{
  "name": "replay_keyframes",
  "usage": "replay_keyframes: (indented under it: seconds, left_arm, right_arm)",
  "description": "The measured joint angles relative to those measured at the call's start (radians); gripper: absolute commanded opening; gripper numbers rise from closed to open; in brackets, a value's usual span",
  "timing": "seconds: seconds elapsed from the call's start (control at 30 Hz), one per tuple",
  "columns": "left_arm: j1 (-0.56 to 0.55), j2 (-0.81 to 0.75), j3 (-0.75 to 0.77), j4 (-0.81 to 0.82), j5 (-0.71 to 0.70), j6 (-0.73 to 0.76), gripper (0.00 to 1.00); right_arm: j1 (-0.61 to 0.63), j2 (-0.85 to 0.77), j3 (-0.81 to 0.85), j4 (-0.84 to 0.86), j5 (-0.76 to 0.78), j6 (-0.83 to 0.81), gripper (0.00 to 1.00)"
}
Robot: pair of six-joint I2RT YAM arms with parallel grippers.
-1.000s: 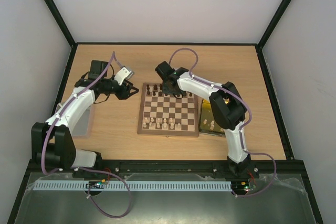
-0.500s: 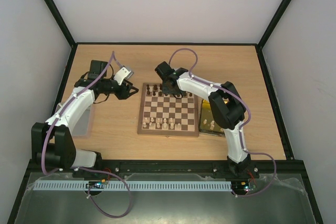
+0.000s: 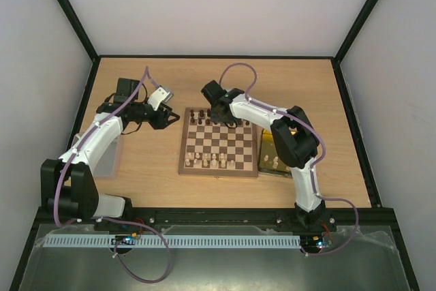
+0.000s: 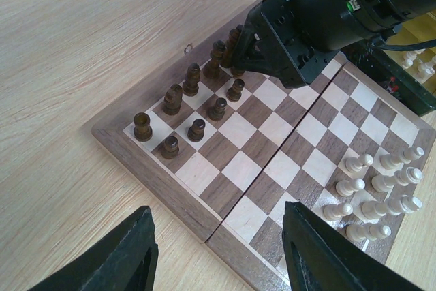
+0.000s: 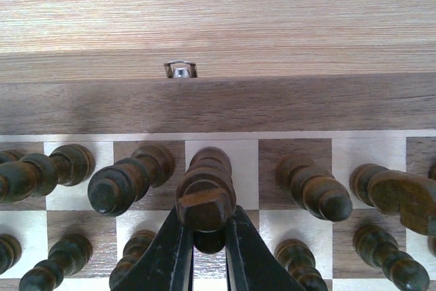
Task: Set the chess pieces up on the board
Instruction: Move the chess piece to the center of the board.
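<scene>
The board (image 3: 183, 149) lies mid-table, with dark chess pieces (image 3: 210, 116) in its far rows and cream pieces (image 3: 214, 161) in its near rows. My right gripper (image 5: 206, 220) is over the far rows, shut on the head of a dark piece (image 5: 204, 185) that stands upright on a cream back-row square. Other dark pieces (image 5: 126, 176) stand close on both sides. My left gripper (image 4: 218, 250) hangs open over bare table, left of the board, with nothing between its fingers (image 4: 129, 253).
A gold tray (image 3: 268, 142) holding a few cream pieces sits right of the board. A grey tray (image 3: 103, 160) lies under the left arm. A small metal clasp (image 5: 179, 69) sticks out of the board's far border. The right arm (image 4: 327, 11) looms over the board's far rows.
The right gripper's jaws have narrowed onto the dark piece. Neither arm has visibly shifted, and the left gripper stays open.
</scene>
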Motion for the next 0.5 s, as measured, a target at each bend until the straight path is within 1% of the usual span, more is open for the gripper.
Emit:
replay_keyframes:
  seconds: [0.5]
  left_arm:
    - [0.0, 0.0, 0.0, 0.0, 0.0, 0.0, 0.53]
  right_arm:
    - [0.0, -0.047, -0.072, 0.032, -0.006, 0.008, 0.09]
